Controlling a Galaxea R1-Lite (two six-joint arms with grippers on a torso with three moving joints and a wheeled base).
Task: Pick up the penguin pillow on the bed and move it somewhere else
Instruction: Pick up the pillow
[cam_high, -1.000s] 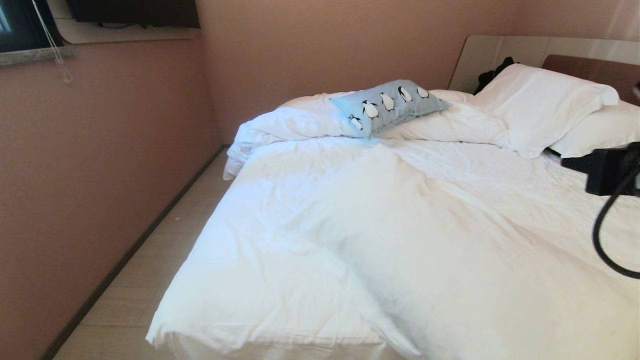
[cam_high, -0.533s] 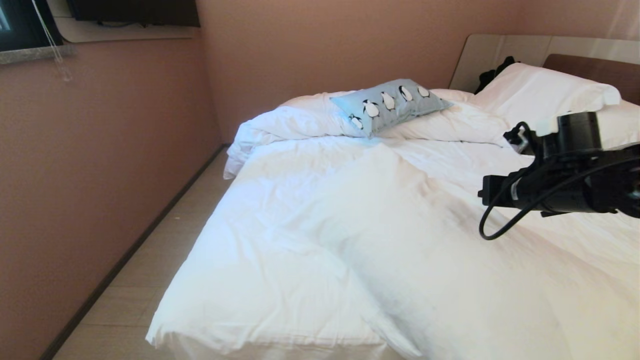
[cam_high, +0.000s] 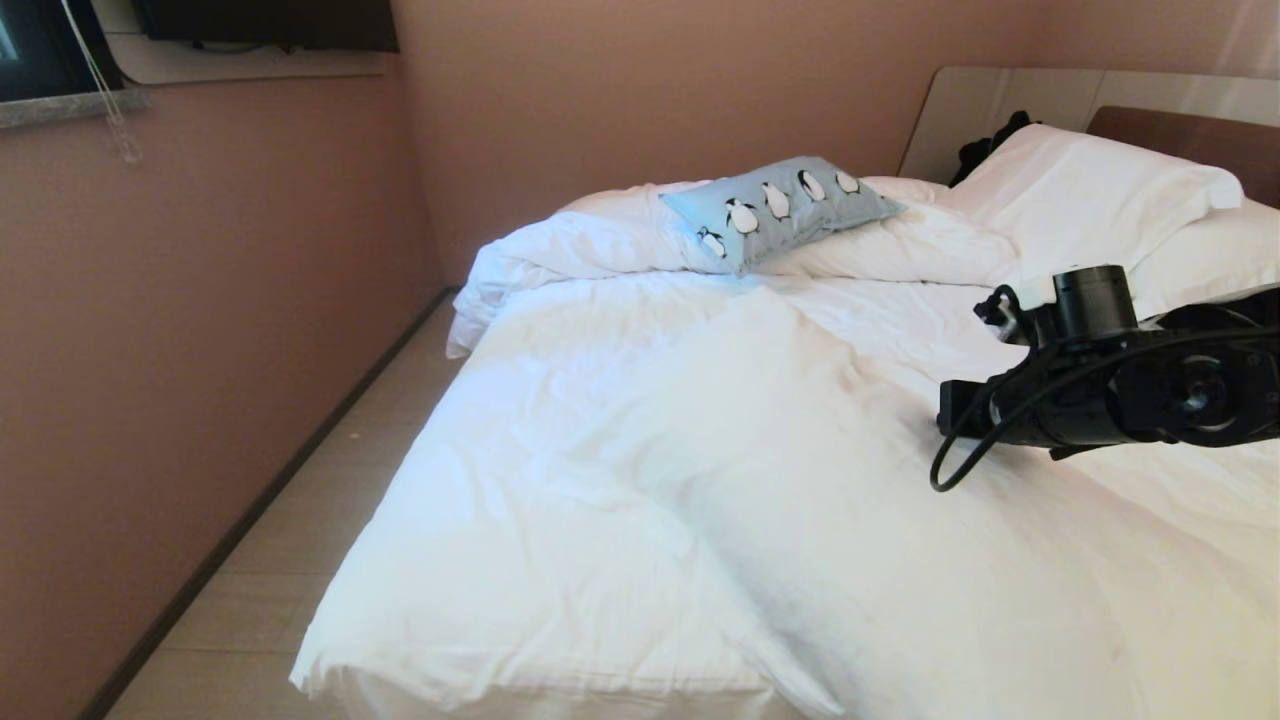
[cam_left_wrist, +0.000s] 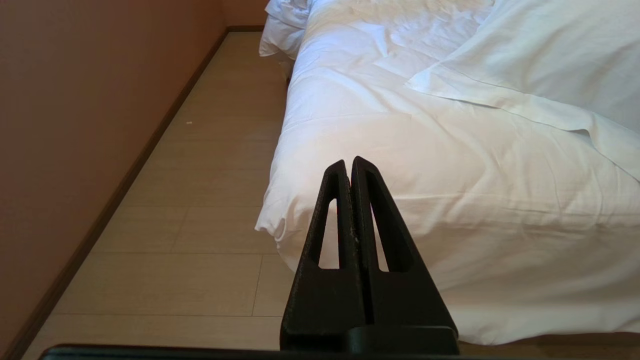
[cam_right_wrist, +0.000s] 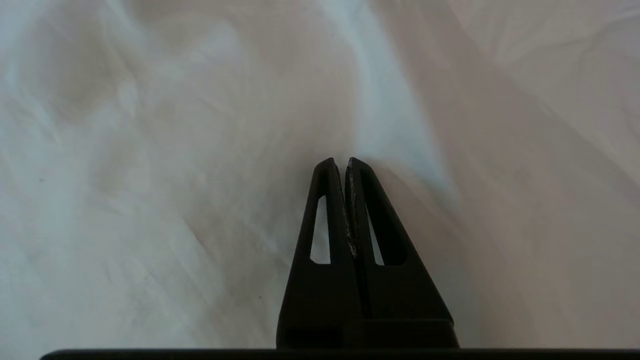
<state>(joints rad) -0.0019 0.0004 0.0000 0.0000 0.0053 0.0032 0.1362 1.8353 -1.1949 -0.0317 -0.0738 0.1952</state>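
The penguin pillow (cam_high: 780, 208), light blue with a row of black-and-white penguins, lies on bunched duvet at the far side of the bed (cam_high: 700, 480). My right arm (cam_high: 1100, 400) reaches in from the right, above the duvet and well short of the pillow. In the right wrist view the right gripper (cam_right_wrist: 346, 161) is shut and empty, with only white duvet (cam_right_wrist: 200, 175) beyond it. My left gripper (cam_left_wrist: 348, 161) is also shut and empty, parked low off the bed's near corner (cam_left_wrist: 300, 200). Neither wrist view shows the pillow.
Two plain white pillows (cam_high: 1080, 200) lean on the brown headboard (cam_high: 1180, 135), with a dark item (cam_high: 985, 145) behind them. A pink wall (cam_high: 200, 300) runs along the left. Between it and the bed is a narrow strip of pale wooden floor (cam_high: 300, 540).
My right arm has swung in from the right edge, leftward over the bed, and has dropped clearly. The penguin pillow has not moved.
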